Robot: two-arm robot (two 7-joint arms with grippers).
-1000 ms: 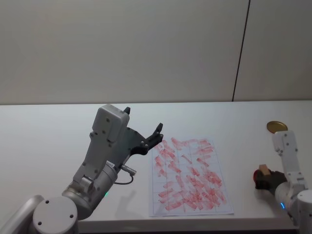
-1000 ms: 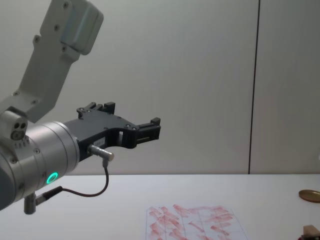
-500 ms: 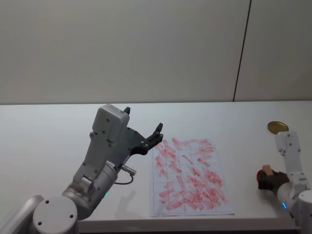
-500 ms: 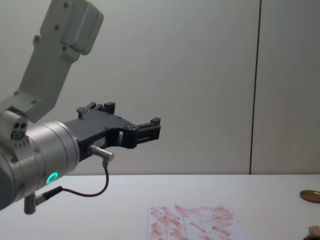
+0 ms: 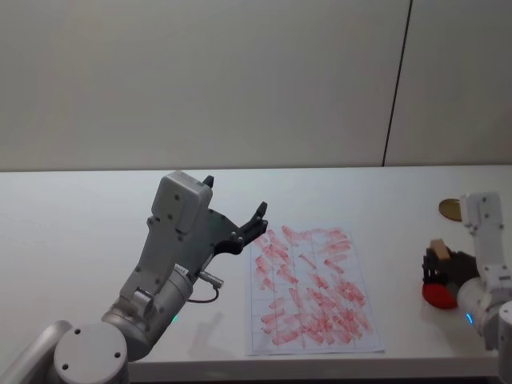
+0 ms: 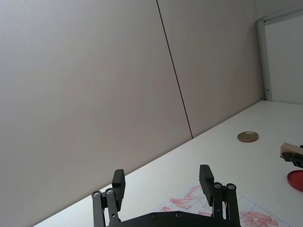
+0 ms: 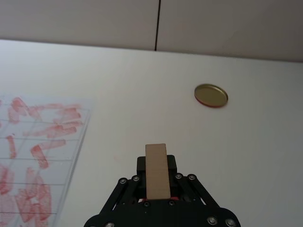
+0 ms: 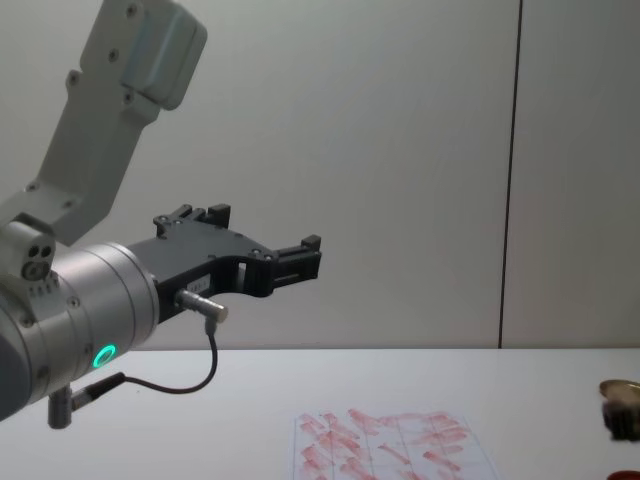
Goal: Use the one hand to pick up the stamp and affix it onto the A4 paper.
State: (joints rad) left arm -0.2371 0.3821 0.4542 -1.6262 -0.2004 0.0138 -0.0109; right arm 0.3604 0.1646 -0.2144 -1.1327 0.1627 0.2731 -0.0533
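At the table's right edge, the right gripper [image 5: 442,269] is clamped on the stamp [image 5: 437,251], holding the tan block upright just above a red ink pad [image 5: 438,295], probably to keep its inked face off the table for the carry. The A4 paper [image 5: 312,292] lies well apart, toward the middle. The left gripper [image 6: 162,176] hangs raised beside the sheet, fingers spread, idle.

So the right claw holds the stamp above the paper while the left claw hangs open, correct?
Not above the paper: the head view shows the right claw holding the stamp just above the red ink pad, right of the paper. The left claw does hang open.
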